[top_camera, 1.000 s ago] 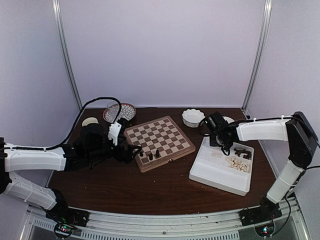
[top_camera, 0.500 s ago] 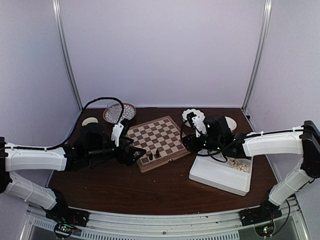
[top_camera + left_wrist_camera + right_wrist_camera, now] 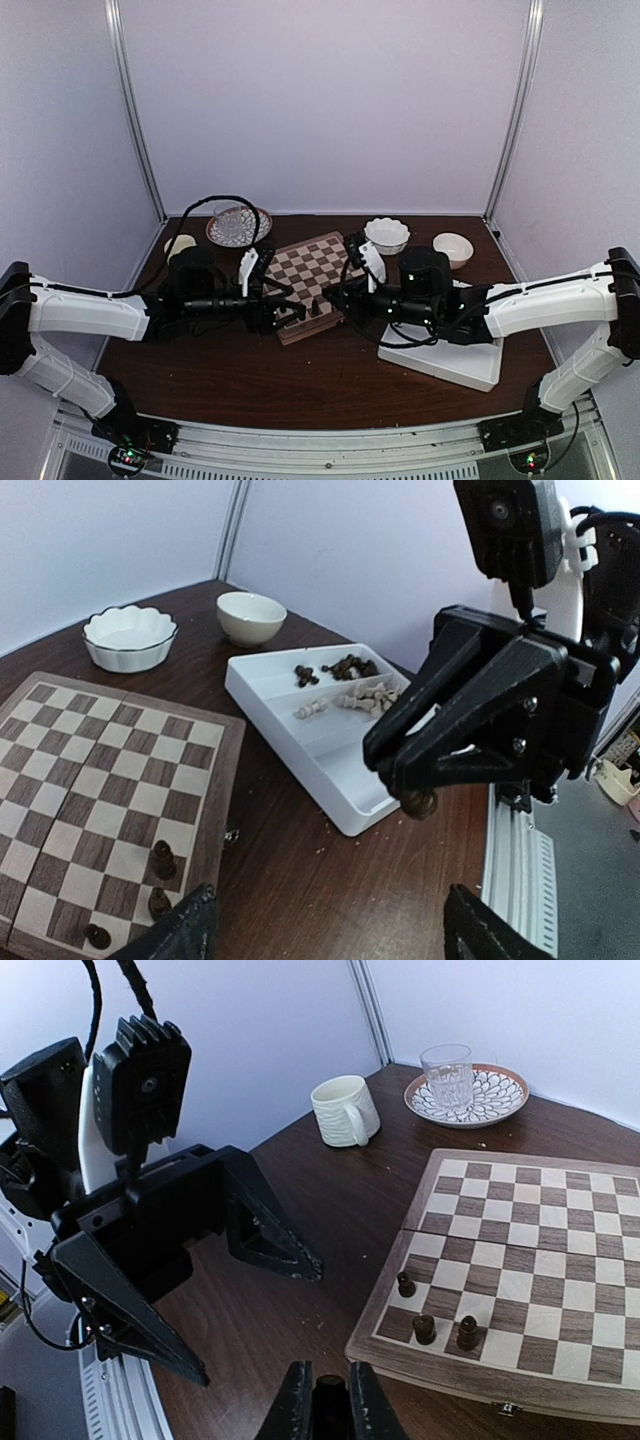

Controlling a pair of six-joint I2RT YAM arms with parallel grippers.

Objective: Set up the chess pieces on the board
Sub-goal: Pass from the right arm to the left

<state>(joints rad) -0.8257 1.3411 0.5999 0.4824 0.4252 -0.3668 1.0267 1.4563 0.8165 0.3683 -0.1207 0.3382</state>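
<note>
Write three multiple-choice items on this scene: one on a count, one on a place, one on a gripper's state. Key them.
1. How many dark pieces stand on the board?
A none
B three
C eight

2. Where is the glass?
A on the patterned plate
B on the board
C on a stack of books

3. What state is the right gripper in?
A wide open and empty
B shut on a dark piece
C shut on a pale piece

Key:
1 B: three stand near the board's edge.
2 A: the glass stands upright on the plate.
3 B: the piece shows between its closed fingers.
</note>
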